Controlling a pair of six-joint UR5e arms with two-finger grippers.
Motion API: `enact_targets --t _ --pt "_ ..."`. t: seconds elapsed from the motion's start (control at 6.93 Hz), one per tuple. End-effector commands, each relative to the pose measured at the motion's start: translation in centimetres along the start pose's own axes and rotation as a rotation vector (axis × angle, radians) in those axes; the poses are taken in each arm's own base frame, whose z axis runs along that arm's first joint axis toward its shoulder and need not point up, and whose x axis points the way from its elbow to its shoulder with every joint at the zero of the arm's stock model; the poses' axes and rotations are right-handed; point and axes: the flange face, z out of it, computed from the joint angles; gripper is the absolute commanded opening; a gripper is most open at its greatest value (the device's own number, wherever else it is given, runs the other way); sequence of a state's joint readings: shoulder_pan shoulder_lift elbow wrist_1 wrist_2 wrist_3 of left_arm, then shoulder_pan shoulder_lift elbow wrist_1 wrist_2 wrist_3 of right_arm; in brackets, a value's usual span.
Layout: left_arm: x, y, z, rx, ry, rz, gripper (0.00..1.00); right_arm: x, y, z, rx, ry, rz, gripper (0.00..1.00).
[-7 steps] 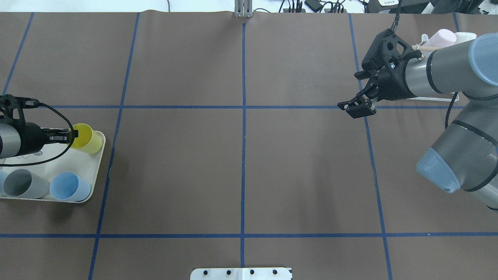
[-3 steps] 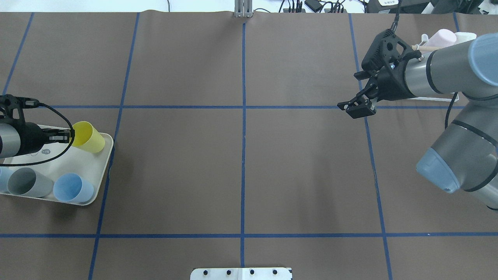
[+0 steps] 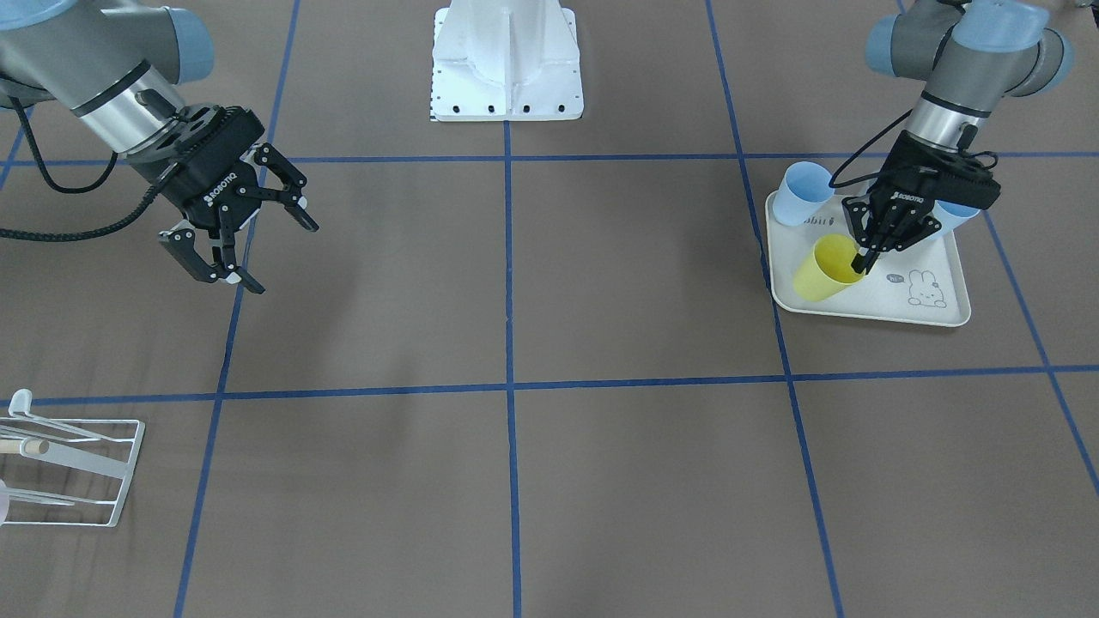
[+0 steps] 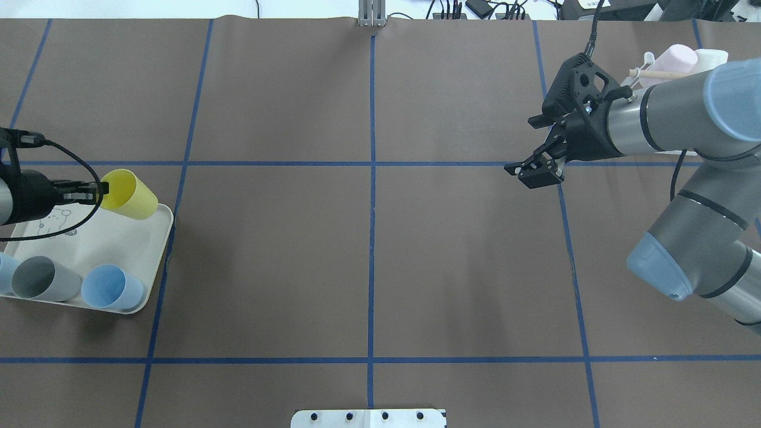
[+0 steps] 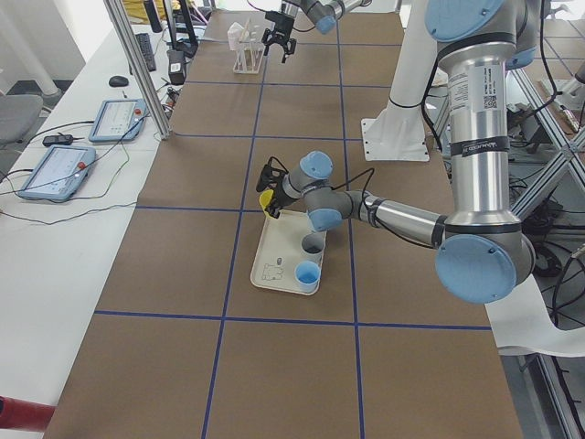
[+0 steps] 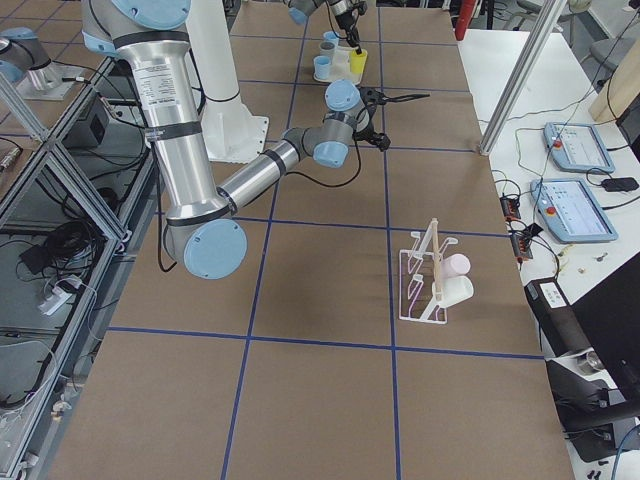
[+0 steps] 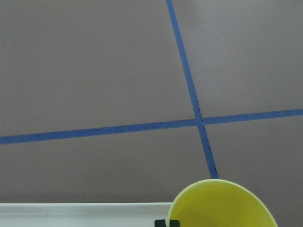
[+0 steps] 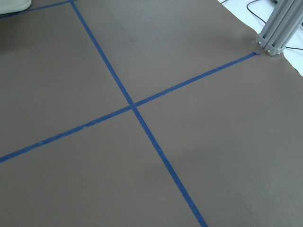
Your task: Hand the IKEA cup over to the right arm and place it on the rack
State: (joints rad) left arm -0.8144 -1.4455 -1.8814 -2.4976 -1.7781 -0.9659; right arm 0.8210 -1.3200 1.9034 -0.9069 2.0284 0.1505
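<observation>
The IKEA cup point(image 4: 129, 195) is yellow and hangs tilted over the far edge of the cream tray point(image 4: 113, 241), mouth toward my left arm. My left gripper point(image 4: 100, 190) is shut on its rim, one finger inside; the front-facing view shows the same grip on the cup point(image 3: 822, 273) by the left gripper point(image 3: 861, 259). The left wrist view catches only the cup's rim point(image 7: 222, 204). My right gripper point(image 4: 528, 173) hangs open and holds nothing above the table right of centre, and shows again as the right gripper point(image 3: 256, 253). The white wire rack point(image 3: 73, 472) stands at the far right, partly hidden behind my right arm overhead.
A grey cup point(image 4: 40, 278) and a light blue cup point(image 4: 112, 288) stand on the tray's near side. A pink cup point(image 6: 456, 265) and a white cup point(image 6: 459, 290) hang on the rack point(image 6: 428, 275). Blue tape lines cross the brown table cover.
My left gripper has lifted the yellow cup off the tray and carried it farther back; the tray slid slightly right. My right gripper has shifted a little toward the centre.
</observation>
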Motion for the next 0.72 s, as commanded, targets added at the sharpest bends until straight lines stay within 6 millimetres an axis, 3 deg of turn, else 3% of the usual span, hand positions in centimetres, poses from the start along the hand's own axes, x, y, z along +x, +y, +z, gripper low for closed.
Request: enact_targets --t 0.0,0.43,0.58 --pt "4.1 -2.7 -5.2 0.004 0.147 -0.041 0.0 -2.4 -0.4 2.0 0.084 -0.065 -0.056 0.99" --pt "15.9 -8.5 -8.0 -0.03 0.438 -0.322 0.0 -6.4 0.9 5.1 0.268 -0.106 -0.125 0.99" --pt "20.0 -8.3 -8.0 -0.074 0.515 -0.382 0.0 -7.9 0.8 7.2 0.358 -0.099 -0.145 0.99"
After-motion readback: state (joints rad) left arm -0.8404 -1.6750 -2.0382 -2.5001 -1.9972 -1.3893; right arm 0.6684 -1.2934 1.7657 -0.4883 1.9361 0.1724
